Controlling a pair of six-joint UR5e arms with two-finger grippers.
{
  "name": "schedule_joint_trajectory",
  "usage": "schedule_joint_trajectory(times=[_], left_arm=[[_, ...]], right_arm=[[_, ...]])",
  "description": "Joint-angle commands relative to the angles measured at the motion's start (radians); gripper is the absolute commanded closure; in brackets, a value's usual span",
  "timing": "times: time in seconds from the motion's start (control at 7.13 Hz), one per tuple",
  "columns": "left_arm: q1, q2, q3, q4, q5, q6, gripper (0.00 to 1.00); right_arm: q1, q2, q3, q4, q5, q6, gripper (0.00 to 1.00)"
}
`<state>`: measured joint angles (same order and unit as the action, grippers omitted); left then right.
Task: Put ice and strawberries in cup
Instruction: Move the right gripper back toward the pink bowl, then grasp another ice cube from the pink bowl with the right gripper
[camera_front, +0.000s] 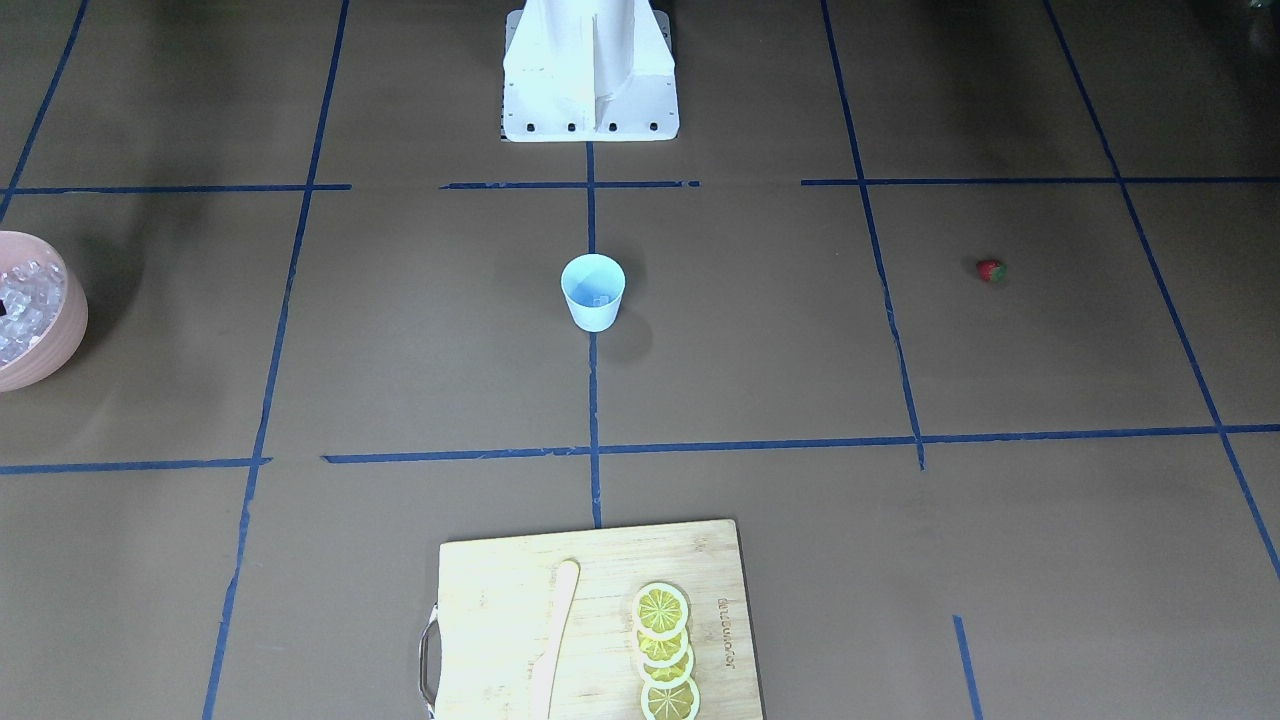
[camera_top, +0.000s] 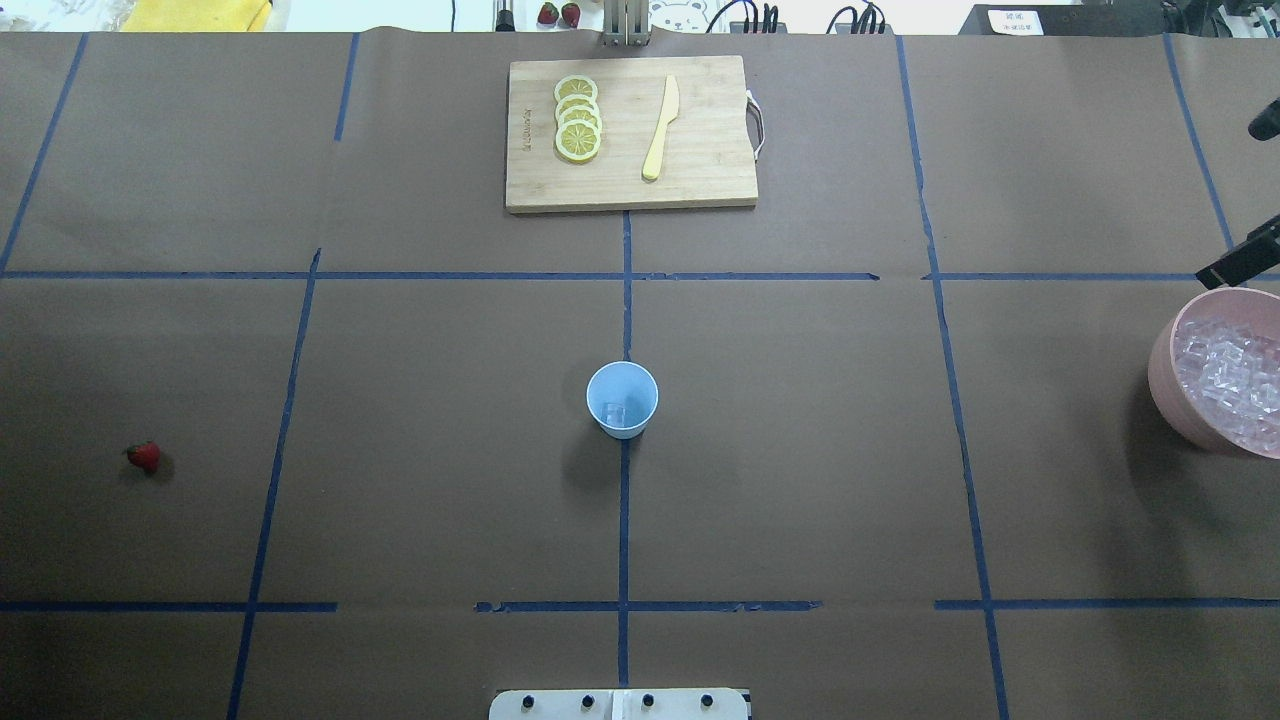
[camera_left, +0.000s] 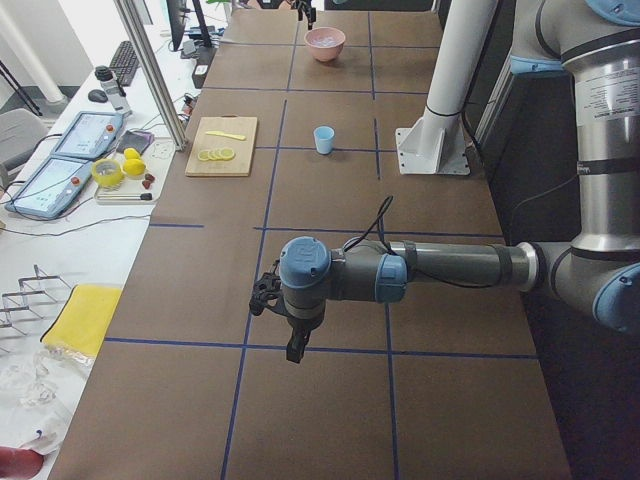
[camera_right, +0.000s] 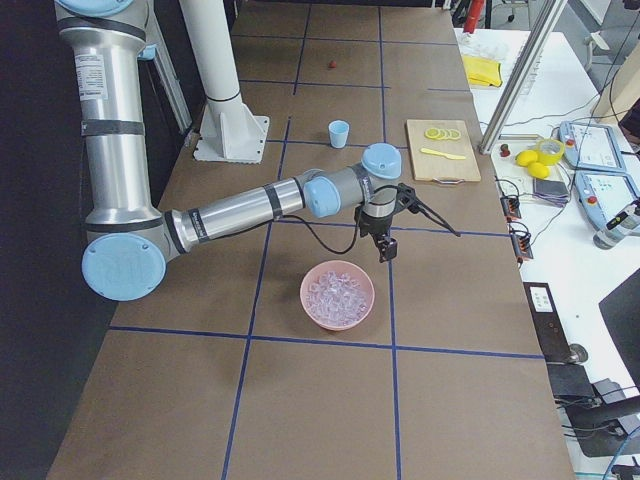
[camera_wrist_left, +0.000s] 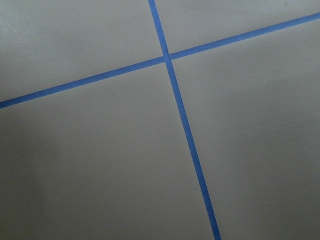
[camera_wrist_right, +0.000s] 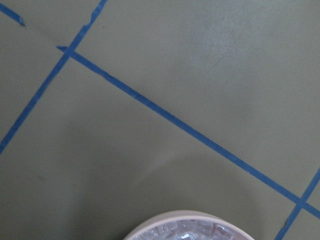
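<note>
Many ice cubes (camera_top: 1225, 385) lie heaped in the pink bowl (camera_top: 1165, 380) at the worktop's (camera_top: 800, 450) right edge, 3 o'clock from the cup (camera_top: 622, 398), seen from overhead; the right-side view puts them at 7 o'clock of the right tool (camera_right: 385, 247), its wrist view at 6 o'clock, spread or pressed together I cannot tell.

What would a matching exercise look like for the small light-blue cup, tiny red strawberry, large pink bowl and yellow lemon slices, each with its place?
1. small light-blue cup
2. tiny red strawberry
3. large pink bowl
4. yellow lemon slices

A. on the wooden cutting board
B. alone, on the robot's left side
C. centre, on a blue tape line
D. robot's right side, holding clear ice cubes

Pairs: 1-C, 2-B, 3-D, 4-A
</note>
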<state>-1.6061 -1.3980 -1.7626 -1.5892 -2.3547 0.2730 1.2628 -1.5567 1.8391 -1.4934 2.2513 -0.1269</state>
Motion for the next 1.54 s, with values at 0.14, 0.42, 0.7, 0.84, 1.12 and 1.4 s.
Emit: schedule_joint_trajectory(times=[0.14,0.42,0.7,0.84,1.12,1.4], left_arm=[[0.0,0.001,0.0,0.0,0.0,0.0,0.0],[0.0,0.001,0.0,0.0,0.0,0.0,0.0],[0.0,0.0,0.002,0.0,0.0,0.0,0.0],[0.0,0.001,0.002,0.0,0.0,0.0,0.0],[0.0,0.001,0.002,0.0,0.0,0.0,0.0],[0.0,0.001,0.002,0.0,0.0,0.0,0.0]], right_arm=[[0.004,-0.112,-0.027,0.186,-0.002,-0.098,0.02],[-0.035,-0.131,-0.027,0.188,-0.007,-0.138,0.03],[-0.078,-0.143,-0.032,0.188,-0.022,-0.137,0.03],[-0.097,-0.158,-0.032,0.187,-0.027,-0.137,0.03],[-0.124,-0.166,-0.043,0.186,-0.041,-0.137,0.06],[-0.137,-0.166,-0.06,0.186,-0.047,-0.137,0.09]])
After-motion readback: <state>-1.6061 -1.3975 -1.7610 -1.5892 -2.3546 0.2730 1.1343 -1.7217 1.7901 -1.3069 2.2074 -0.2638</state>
